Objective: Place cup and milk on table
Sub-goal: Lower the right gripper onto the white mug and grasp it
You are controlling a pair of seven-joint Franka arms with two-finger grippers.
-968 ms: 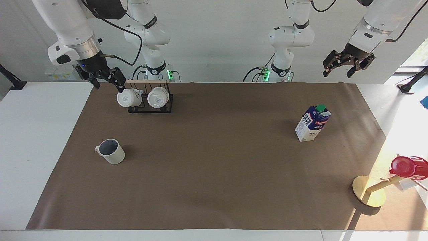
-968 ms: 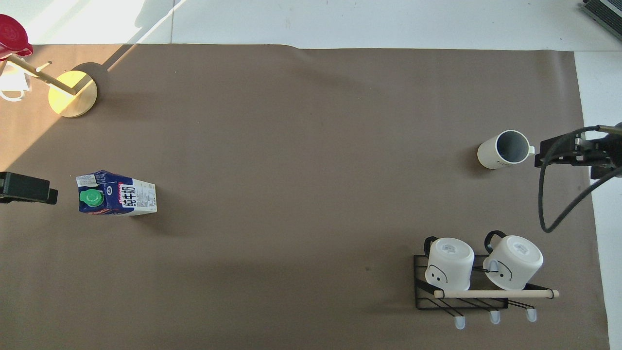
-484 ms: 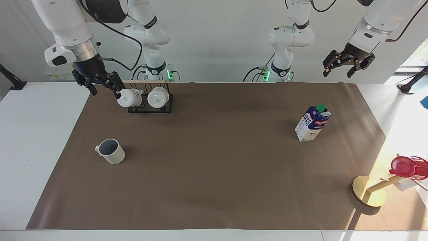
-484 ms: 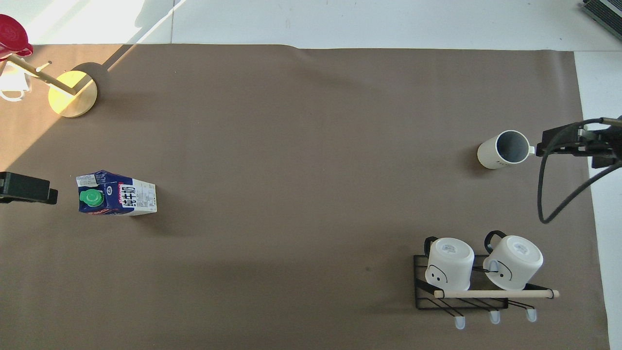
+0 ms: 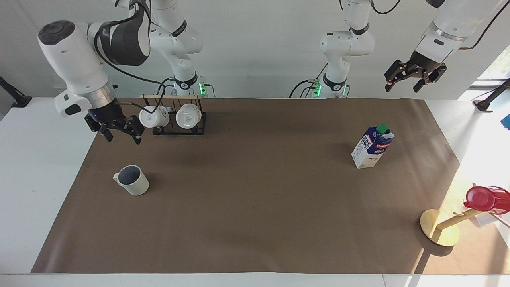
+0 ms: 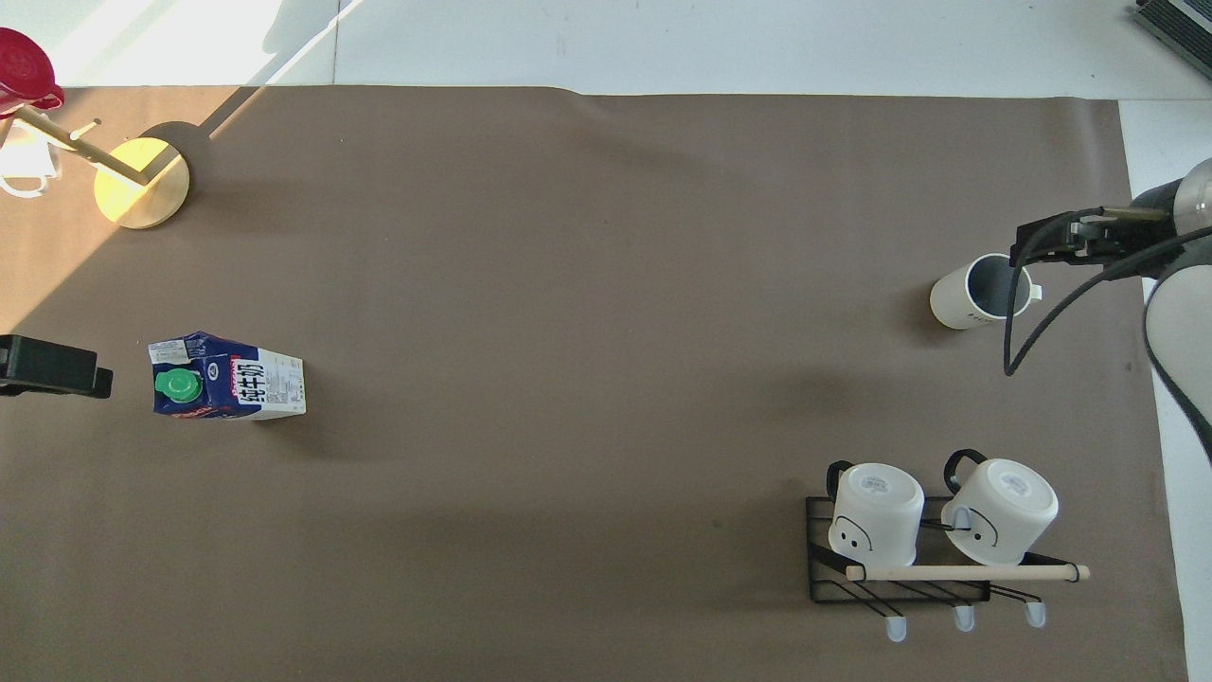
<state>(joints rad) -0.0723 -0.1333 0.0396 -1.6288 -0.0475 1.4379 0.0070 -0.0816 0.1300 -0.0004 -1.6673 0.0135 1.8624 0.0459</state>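
Two glossy white mugs (image 5: 170,116) hang bottoms-out on a black wire rack (image 5: 179,119) nearest the robots, toward the right arm's end; untouched, not task items.

Left gripper (image 5: 414,79) hangs high over the mat edge near its own base, fingers spread, empty. Same pose as a second ago: this arm waits.

Right gripper (image 5: 118,130) is what changed. A second ago it was up well above the rack; now it has dropped and swung outward, over the mat edge between rack and cup, fingers apart, nothing held. In the overhead view its tip (image 6: 1051,242) now overlaps the cup's handle side. The facing view shows it clearly above and apart from the cup, no contact.

Milk carton (image 5: 372,146) stands upright on the brown mat (image 5: 255,223) toward the left arm's end, unmoved.

Cream cup (image 5: 132,180), dark inside, sits upright on the mat, farther from the robots than the rack, handle toward the table's (image 5: 36,179) bare white end. Unmoved.

Farthest: wooden peg stand (image 5: 440,232) with a red cup (image 5: 484,198), at the left arm's end.

Judgement: right arm is starting its approach to the cup; grasp not yet made.
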